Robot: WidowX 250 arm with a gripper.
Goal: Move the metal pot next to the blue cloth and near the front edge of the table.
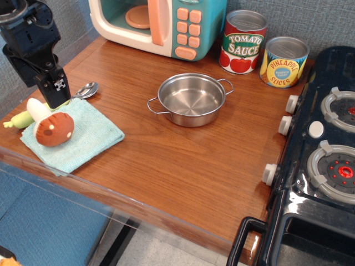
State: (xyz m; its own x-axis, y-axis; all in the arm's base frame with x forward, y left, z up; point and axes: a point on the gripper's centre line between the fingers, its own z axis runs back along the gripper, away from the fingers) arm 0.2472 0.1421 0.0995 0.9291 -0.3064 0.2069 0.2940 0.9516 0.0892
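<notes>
The metal pot (191, 100) stands upright and empty near the middle of the wooden table (183, 160), with its two wire handles pointing left and right. The blue cloth (89, 133) lies at the left, near the front edge, about a pot's width left of the pot. A brown toy mushroom (52, 128) lies on the cloth. My black gripper (55, 94) hangs over the cloth's far left corner, well left of the pot and holding nothing that I can see. Its fingers overlap from this angle, so I cannot tell whether they are open or shut.
A metal spoon (86, 90) lies just behind the cloth, and a green-yellow toy vegetable (16, 120) is at its left. A toy microwave (161, 25), a tomato sauce can (243, 41) and a pineapple can (284, 62) stand along the back. A black toy stove (327, 160) fills the right side.
</notes>
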